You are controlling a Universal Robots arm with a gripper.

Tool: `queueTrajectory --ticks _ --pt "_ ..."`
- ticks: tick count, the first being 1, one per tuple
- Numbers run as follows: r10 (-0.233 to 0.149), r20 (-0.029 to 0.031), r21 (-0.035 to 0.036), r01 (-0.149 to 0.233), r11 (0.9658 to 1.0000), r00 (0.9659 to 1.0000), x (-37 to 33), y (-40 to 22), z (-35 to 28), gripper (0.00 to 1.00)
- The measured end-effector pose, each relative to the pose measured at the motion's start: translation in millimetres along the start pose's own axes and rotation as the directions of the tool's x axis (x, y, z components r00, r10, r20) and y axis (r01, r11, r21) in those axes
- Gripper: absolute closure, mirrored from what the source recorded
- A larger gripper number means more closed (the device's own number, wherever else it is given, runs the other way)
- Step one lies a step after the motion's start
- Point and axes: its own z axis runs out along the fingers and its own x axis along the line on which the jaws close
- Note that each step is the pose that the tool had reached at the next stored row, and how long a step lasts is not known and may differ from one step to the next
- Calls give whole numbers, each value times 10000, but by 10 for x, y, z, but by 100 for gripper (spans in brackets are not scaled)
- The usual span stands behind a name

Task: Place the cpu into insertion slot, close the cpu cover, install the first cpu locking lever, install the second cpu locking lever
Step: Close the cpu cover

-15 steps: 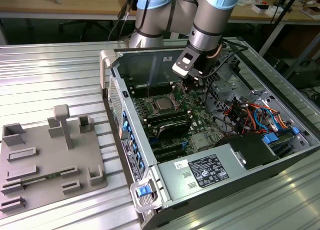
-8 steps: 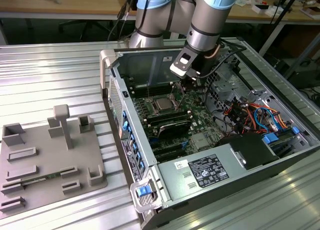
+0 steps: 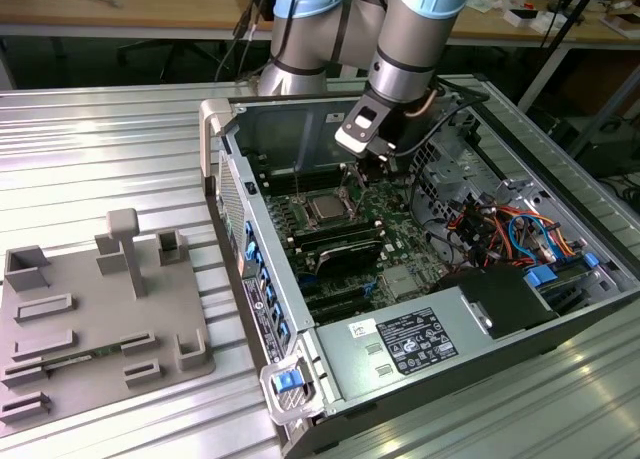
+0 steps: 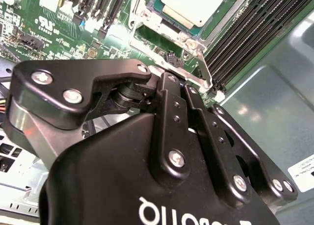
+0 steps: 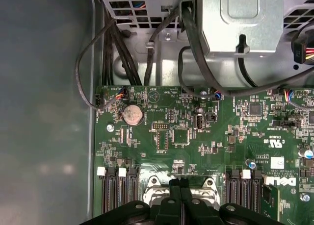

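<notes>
Open computer case (image 3: 285, 129) on ribbed table (image 3: 100, 149); grey fixture plate (image 3: 90, 324) beside; power supply (image 3: 400, 344) inside.

White lettering (image 4: 196, 212) runs upside down across the housing of the black tool (image 4: 177, 84), cut off at the edge and not legible. The grey metal power-supply box (image 3: 350, 389) carries a white sticker (image 3: 415, 341) whose fine black print is too small to read. The green circuit board (image 5: 221, 122) bears white silkscreen marks and a small white label (image 5: 277, 162).

Ribbed metal table (image 3: 100, 149) bears an open computer case (image 3: 300, 134) and grey tray (image 3: 100, 309).
</notes>
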Motion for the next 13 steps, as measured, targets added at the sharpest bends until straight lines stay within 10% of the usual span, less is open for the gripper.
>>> queueTrajectory --ticks 13 --pt "1 0 0 -1 10000 10000 5 -205 -3 89"
